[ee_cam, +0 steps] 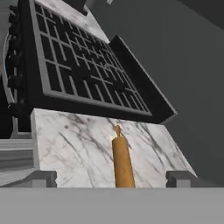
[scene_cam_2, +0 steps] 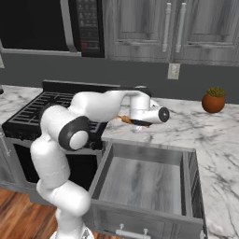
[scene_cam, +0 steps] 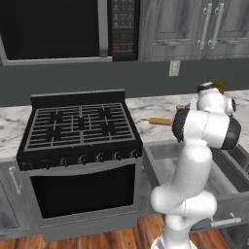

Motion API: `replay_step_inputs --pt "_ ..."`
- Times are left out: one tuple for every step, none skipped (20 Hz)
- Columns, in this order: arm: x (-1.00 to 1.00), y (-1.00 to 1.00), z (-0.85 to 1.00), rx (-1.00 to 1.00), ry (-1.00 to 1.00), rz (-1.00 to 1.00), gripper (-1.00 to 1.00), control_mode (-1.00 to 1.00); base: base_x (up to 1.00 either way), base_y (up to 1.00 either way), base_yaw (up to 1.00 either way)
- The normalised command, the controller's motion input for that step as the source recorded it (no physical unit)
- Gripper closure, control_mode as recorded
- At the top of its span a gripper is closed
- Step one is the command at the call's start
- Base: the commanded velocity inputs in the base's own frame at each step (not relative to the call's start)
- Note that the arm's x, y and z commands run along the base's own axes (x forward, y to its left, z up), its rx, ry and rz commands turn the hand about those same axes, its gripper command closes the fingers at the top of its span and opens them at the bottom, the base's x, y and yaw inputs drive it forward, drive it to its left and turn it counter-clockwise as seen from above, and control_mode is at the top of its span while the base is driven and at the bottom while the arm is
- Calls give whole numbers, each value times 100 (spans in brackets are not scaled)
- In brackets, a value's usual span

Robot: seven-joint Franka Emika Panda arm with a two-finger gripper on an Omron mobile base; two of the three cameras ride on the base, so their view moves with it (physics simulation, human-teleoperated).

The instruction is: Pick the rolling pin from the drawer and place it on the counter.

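Rolling pin (ee_cam: 122, 160) lies on the counter (ee_cam: 78, 148) between the spread jaws, touching neither.

rolling pin (scene_cam: 156, 121): right end hidden behind the arm | rolling pin near end cut off at the hand view's bottom | fingers (ee_cam: 43, 178): contact with the pin unclear | drawer (scene_cam_2: 140, 184): front handle cut by bottom edge

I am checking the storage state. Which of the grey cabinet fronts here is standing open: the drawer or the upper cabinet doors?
The drawer is open: pulled out beside the stove, its grey inside bare. The upper cabinet doors sit flush and shut.
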Motion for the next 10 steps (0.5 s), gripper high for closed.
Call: replay_step_inputs --pt "-99 100 45 -57 -1 13 -100 -100 0 0 0" --pt "-94 100 43 -59 0 14 -100 -100 0 0 0" --pt "-89 100 41 -62 0 15 -100 -100 0 0 0" --pt "-83 100 36 -65 0 15 -100 -100 0 0 0" --pt "-78 100 36 -65 0 14 -100 -100 0 0 0" --pt "-77 100 36 -65 0 12 -100 -100 0 0 0" --pt "-74 100 32 -67 0 12 -100 -100 0 0 0" --pt "-71 100 32 -68 0 13 -100 -100 0 0 0" --pt "-74 100 29 -66 0 12 -100 -100 0 0 0" --pt "-74 100 28 -65 0 12 -100 -100 0 0 0"
